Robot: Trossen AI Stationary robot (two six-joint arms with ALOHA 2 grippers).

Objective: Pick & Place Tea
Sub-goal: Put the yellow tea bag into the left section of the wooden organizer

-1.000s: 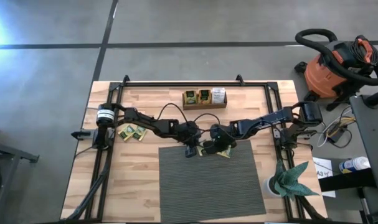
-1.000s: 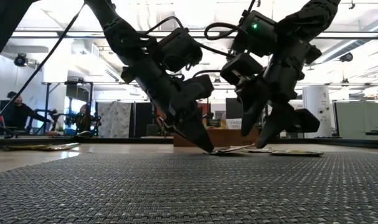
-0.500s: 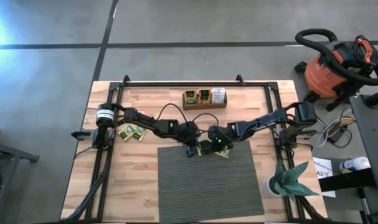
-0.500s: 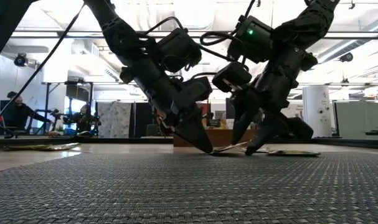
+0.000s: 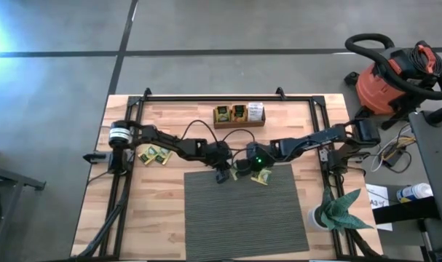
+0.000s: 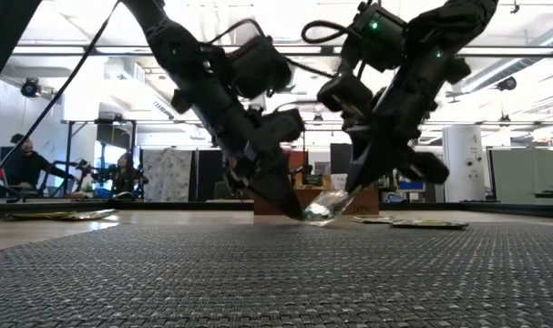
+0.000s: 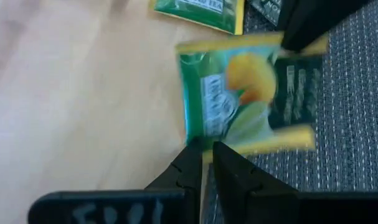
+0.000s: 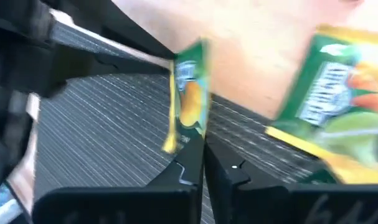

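One sachet [image 6: 323, 208] is held between both grippers at the far edge of the mat [image 5: 242, 211], near the table's middle, lifted and tilted off the surface. The left gripper [image 7: 204, 158] is nearly shut, pinching one edge of the sachet; the right gripper [image 8: 204, 149] is closed on the opposite edge. The sachet's flat face is stretched between the two tips, left to right. The tray [image 5: 239, 114] lies farther back, beyond both grippers. Another sachet [image 5: 263, 178] lies flat just right of the grippers. Judged from this, one grip must be released before the sachet can be carried away.
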